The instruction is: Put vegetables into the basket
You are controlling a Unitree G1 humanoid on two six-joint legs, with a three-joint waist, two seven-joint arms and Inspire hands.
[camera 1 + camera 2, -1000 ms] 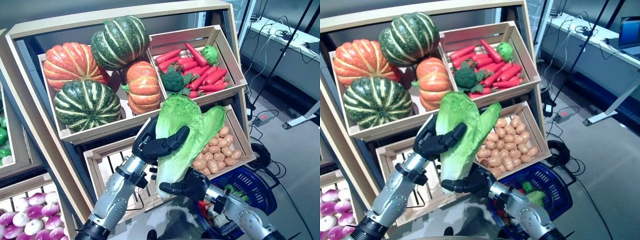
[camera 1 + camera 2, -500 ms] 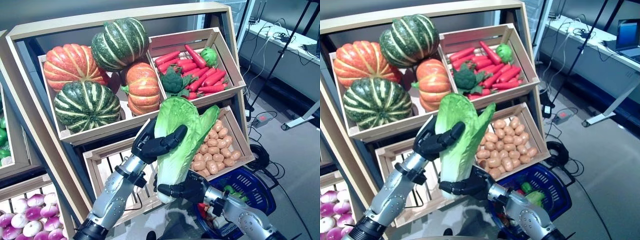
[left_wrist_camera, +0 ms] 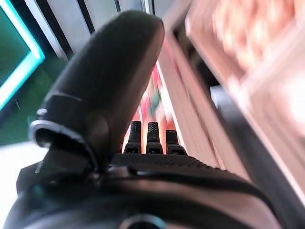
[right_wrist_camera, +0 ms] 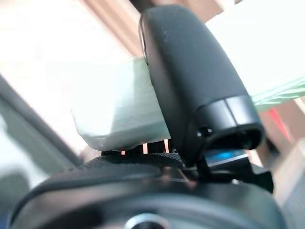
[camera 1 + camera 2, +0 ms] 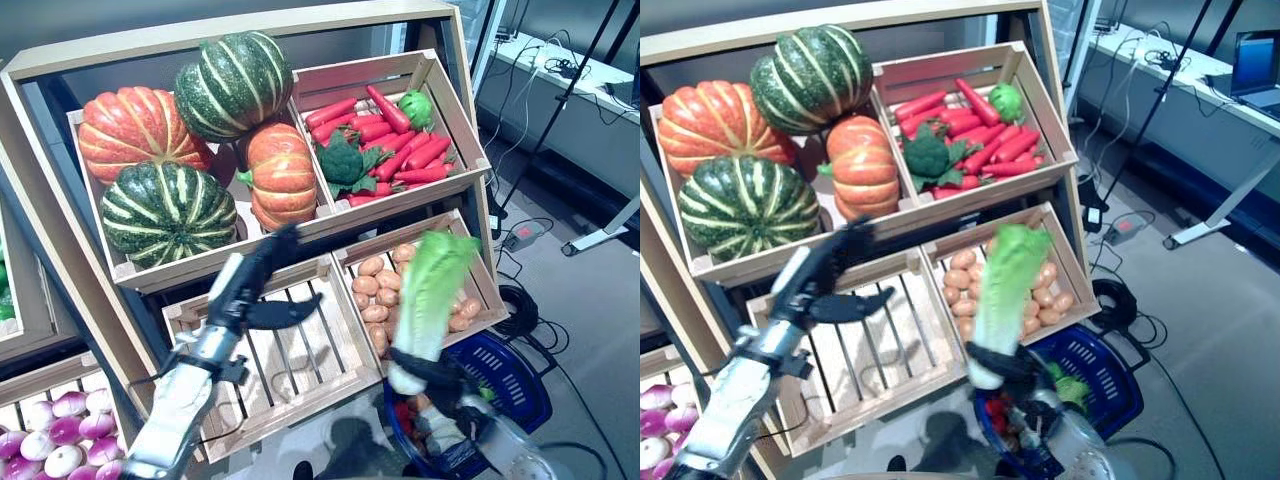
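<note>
My right hand [image 5: 437,369] is shut on a green leafy cabbage [image 5: 430,290] near its white base and holds it upright in front of the potato crate, above the blue basket [image 5: 525,372]. The right wrist view shows my thumb [image 4: 190,81] pressed on the pale base [image 4: 114,109]. My left hand [image 5: 262,288] is open and empty, with fingers straight over the bare slatted crate [image 5: 290,355]. The basket stands on the floor at lower right with green and red vegetables [image 5: 1072,390] in it.
The wooden stand [image 5: 240,30] with sloped crates rises ahead and to the left. A table leg [image 5: 600,235] and cables [image 5: 520,240] lie on the grey floor to the right of the basket.
My left hand has let go of the cabbage and drawn back to the left. My right hand has carried the cabbage to the right, over the basket.
</note>
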